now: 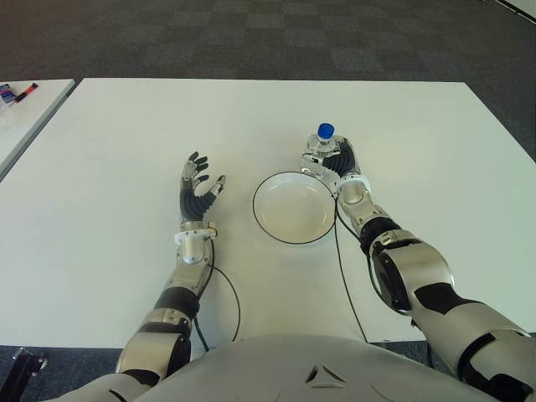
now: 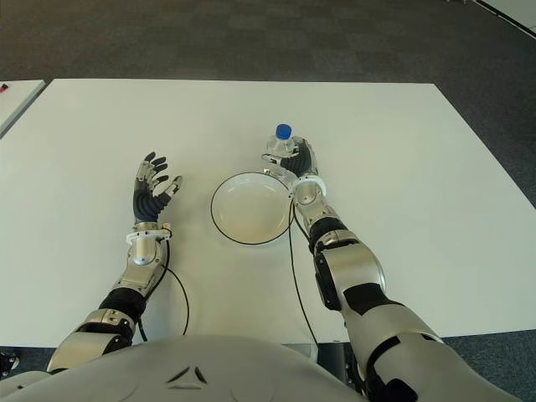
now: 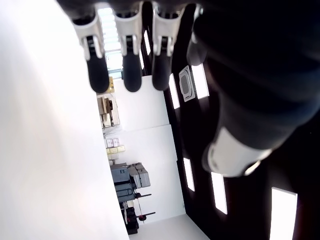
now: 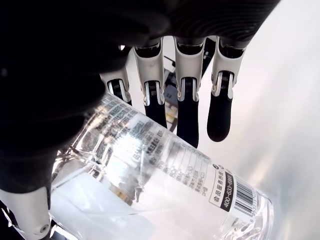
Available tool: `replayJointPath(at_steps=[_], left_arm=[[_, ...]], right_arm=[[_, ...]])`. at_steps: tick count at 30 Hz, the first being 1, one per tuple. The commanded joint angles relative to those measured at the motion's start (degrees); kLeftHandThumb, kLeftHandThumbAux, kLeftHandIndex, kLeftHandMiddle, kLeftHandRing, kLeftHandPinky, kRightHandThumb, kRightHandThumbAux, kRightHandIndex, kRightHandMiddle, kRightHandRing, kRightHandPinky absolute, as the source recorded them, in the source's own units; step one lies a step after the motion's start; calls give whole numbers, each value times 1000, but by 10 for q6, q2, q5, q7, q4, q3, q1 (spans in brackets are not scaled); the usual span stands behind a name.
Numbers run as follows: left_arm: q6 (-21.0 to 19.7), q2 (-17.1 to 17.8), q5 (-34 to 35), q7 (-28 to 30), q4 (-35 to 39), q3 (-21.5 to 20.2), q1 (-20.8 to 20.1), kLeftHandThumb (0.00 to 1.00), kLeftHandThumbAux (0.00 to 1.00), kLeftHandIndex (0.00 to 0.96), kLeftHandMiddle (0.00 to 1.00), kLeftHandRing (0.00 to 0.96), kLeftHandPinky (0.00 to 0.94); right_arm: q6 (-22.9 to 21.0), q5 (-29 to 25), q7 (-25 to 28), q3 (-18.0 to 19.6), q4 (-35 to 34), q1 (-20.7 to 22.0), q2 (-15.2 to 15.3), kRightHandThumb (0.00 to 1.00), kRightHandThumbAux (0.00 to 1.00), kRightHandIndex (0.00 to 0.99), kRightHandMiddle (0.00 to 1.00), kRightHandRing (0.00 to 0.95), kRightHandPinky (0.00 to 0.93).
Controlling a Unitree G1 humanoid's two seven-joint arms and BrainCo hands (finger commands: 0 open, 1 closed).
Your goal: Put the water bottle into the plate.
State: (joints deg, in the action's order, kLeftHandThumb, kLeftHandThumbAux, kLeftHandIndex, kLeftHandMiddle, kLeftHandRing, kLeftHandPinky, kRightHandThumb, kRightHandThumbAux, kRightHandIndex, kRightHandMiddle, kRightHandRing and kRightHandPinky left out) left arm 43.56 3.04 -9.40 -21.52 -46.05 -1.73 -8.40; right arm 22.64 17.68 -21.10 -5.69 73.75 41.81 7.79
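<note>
The right robot hand (image 1: 335,162) cups the upright water bottle (image 1: 322,144) just beyond the plate (image 1: 294,207) — fingers half curled. Close firmly, lift clear of the rim. Left robot hand (image 1: 198,191) spread, idle.

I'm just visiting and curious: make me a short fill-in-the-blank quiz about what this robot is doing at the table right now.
1. The right hand is at a clear water bottle with a ____ cap.
2. The bottle stands just beyond the rim of the round white ____.
3. The left hand holds nothing; its fingers are ____.

Missing words: blue; plate; open
</note>
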Motion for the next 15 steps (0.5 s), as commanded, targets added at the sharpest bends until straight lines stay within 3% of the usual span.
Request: replayJointPath(at_steps=[1,6,10,15], left_arm=[[3,-2,-1,2,-21,-2,15,265,786,125,208,221,266],[2,-2,-1,1,-21,-3,15,267,790,128,209,221,263],[1,-4,1,2,-22,-4,15,272,794,128,206,218,259],[1,-7,11,10,-22,-7,15,273,790,121,200,211,246]], right_arm=[[5,-7,5,6,2,-7,-1,716,706,423,418,409,424],[6,-2,-10,4,2,-8,0,718,706,425,435,433,457],[3,2,-30,2,2,-7,0,816,683,430,456,481,524],[-4,4,-52,1,4,-3,0,834,682,401,487,542,583]])
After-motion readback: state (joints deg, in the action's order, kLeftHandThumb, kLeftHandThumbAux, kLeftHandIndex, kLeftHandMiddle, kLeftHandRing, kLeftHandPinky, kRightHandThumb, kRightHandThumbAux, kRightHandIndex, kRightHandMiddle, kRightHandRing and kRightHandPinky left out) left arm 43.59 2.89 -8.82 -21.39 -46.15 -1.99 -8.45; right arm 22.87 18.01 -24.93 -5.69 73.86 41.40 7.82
